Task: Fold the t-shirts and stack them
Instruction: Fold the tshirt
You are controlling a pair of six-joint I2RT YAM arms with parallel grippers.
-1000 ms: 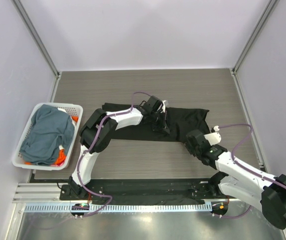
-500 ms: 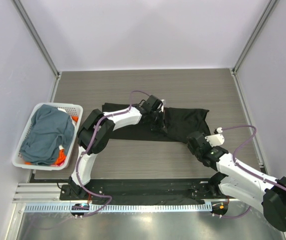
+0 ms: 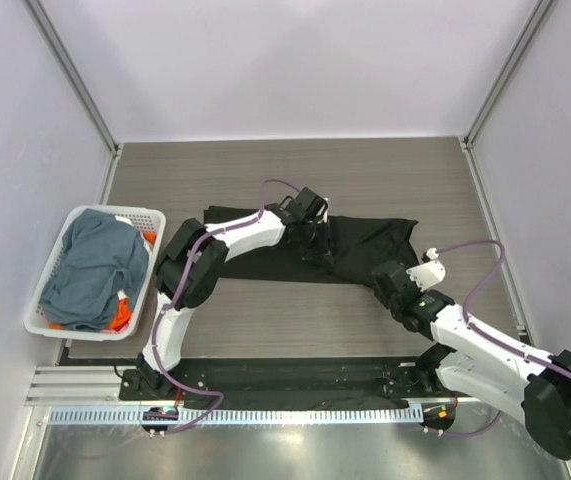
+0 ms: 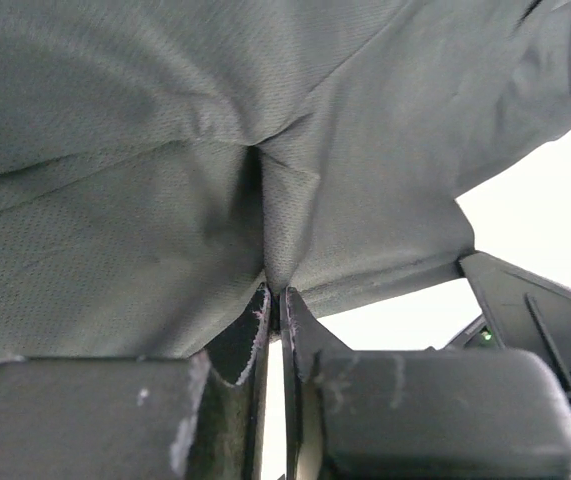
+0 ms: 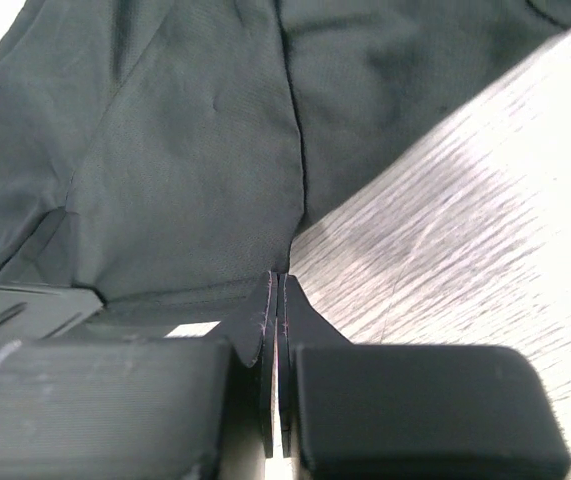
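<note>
We are mid-fold on the plain black cloth t-shirt (image 3: 370, 238) lying mid-way across the grey wood-grain bench (image 3: 265, 170), with the left gripper (image 3: 317, 246) pinched tight on a lifted tuck and the right gripper (image 3: 385, 275) closed on its 5 o'clock hem, so both should next carry cloth over together.

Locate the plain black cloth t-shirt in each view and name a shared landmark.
Top external: plain black cloth t-shirt across the grey wood-grain table's middle.
Left wrist: fills most of the frame.
Right wrist: upper left, hem at the right gripper.
Shared landmark: that table; unclear in the left wrist view.
</note>
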